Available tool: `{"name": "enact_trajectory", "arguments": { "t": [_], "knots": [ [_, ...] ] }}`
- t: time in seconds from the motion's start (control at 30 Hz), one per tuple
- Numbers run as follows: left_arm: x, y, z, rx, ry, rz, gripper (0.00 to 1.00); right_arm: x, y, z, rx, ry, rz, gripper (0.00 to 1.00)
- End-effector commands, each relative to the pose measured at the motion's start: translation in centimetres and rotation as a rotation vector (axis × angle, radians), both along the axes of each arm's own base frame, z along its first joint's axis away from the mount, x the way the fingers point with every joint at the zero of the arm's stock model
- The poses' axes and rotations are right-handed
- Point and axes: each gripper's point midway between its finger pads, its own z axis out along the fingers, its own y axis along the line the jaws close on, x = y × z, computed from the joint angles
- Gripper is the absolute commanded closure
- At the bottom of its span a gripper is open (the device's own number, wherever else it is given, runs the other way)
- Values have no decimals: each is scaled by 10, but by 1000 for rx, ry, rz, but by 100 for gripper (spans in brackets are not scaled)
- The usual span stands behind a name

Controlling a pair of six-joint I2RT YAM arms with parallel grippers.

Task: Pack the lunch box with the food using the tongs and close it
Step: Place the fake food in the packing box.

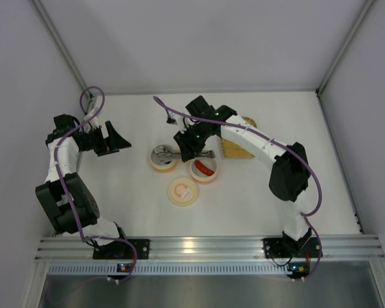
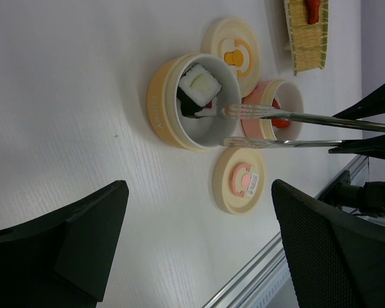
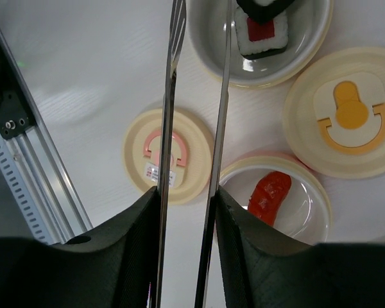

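My right gripper [image 3: 187,192] is shut on the silver tongs [image 3: 169,96], whose two arms stand parted with nothing between the tips. One arm reaches over the yellow lunch box bowl [image 3: 308,54], just left of the black-and-white sushi roll [image 3: 263,29] lying inside. The other arm passes outside its rim. A red sausage [image 3: 269,196] lies in the pink bowl [image 2: 289,93]. An orange-red piece [image 2: 313,9] rests on the woven yellow tray [image 2: 305,38]. My left gripper [image 2: 199,192] hovers open and empty over bare table at the left [image 1: 112,140].
Two loose lids lie flat by the bowls: one with a pink tab [image 3: 163,154] near the front, one with an orange tab [image 3: 350,119] behind. The aluminium rail [image 1: 205,247] runs along the near edge. White walls enclose the table.
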Motion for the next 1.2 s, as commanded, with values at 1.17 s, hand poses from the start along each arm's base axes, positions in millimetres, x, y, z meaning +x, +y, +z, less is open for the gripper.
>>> {"name": "enact_trajectory", "arguments": {
  "t": [1.17],
  "knots": [
    [6,3,-1,-1,-39,-19,2,36,-14,13,11,-116,-116,52]
  ]
}}
